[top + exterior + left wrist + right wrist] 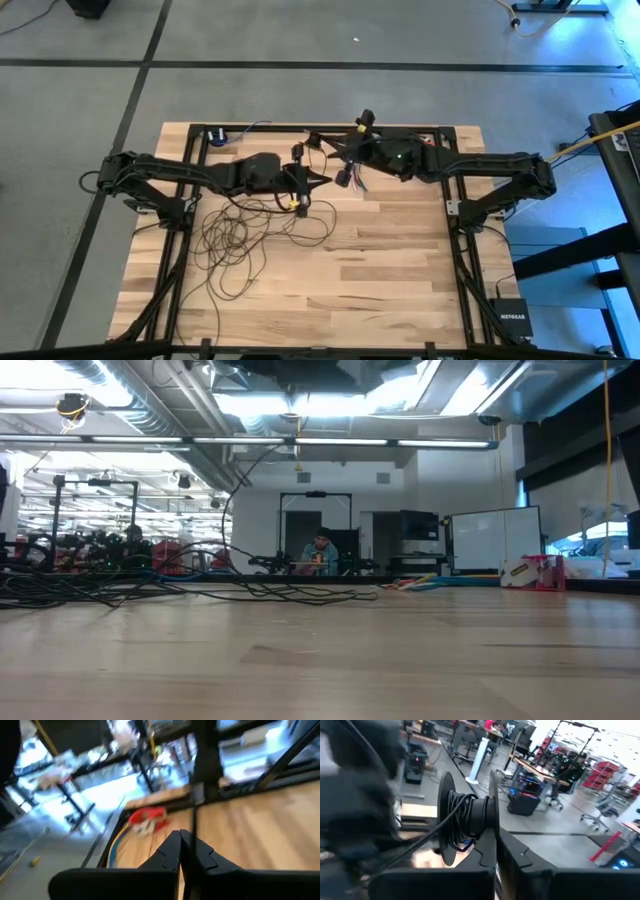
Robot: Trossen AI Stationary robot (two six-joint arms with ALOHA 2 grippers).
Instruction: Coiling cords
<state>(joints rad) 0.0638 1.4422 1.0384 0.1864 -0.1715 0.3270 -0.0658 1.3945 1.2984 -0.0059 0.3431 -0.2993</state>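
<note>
Near the back of the table, the right gripper [496, 851] pinches a black spool [470, 817] with some cord wound on it. Left gripper [305, 180] — fingers pressed together on the cord — feeds it. Most of the cords [235, 240] lie in loose loops in front of the left arm. Feed slowly and keep the line tight — loose loops may knot.

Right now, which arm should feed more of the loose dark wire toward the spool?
Left, probably. Its jaws are shut on the thin dark wire, and the loose loops lie beside it. The right gripper is shut on the black spool.
</note>
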